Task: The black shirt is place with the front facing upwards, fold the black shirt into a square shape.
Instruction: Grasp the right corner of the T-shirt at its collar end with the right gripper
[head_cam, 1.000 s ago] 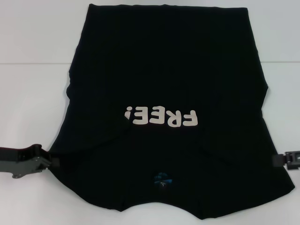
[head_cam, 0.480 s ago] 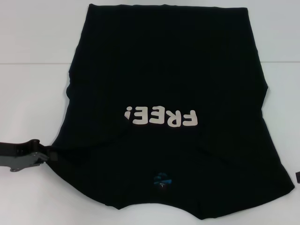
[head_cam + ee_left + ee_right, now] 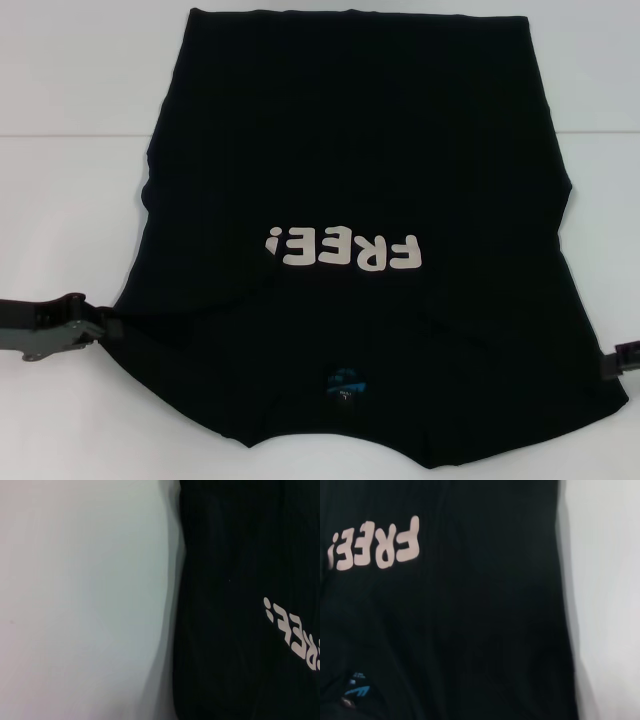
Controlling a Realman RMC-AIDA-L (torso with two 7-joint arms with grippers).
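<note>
now the right gripper [image 3: 622, 357] is back at the black shirt [image 3: 350, 150]'s right edge; the left gripper [image 3: 100, 328] stays at its left sleeve, so a side fold looks underway. finger states: left shut, right cannot tell.

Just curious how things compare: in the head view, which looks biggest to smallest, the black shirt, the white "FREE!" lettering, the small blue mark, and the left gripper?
1. Black shirt
2. "FREE!" lettering
3. Left gripper, though partly cut off at the picture's edge
4. Blue mark
</note>
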